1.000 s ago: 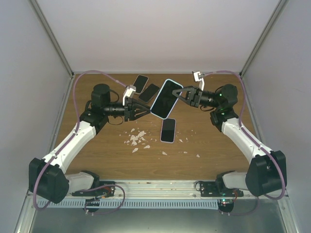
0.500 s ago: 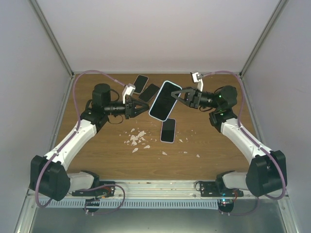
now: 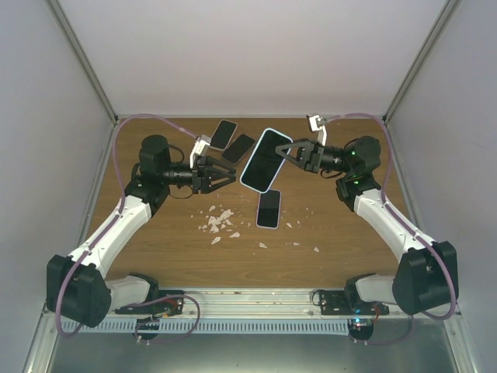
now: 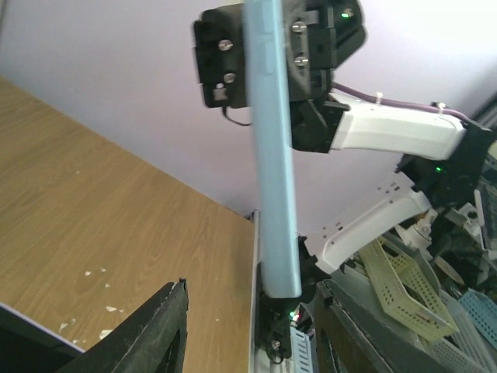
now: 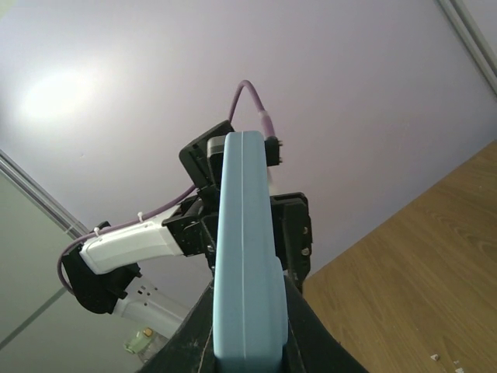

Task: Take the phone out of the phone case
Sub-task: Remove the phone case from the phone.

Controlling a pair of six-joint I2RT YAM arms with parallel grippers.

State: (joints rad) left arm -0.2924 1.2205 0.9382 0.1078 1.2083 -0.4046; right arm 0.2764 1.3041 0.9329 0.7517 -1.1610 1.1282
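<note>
**Right claw holds the cased phone aloft; left claw stands open beside it**

At the far left of the top view, the left arm (image 3: 116, 225) reaches up and inward over the wooden table (image 3: 342, 233). The left gripper (image 3: 230, 179) points right toward the phone. Its jaws are spread apart and nothing is in them. It sits just beside the phone's lower left edge, and from above a small gap shows between the two. In the left wrist view, its black fingers (image 4: 159, 330) stand on either side of the frame's bottom, with the case's edge rising beyond and between them.

Behind that gripper, near the back of the table, two dark phones (image 3: 231, 140) lie flat side by side. Nearer the front, a scatter of white crumbs (image 3: 219, 221) lies on the wood.

At the middle, the phone (image 3: 266, 159) hangs in the air, tilted, with its dark screen facing the top camera. It sits inside the light-blue case (image 4: 272, 155), whose rim frames the screen all round. Seen edge-on from both wrists, the case looks whole and the phone is seated in it.

Just below it, a third dark phone (image 3: 269, 208) lies flat on the table.

To the right, the right gripper (image 3: 283, 152) is clamped on the case's upper right side. In the right wrist view, its fingers (image 5: 291, 318) press both faces of the case. The right arm (image 3: 388, 217) runs back to its base at the near right corner.
</note>
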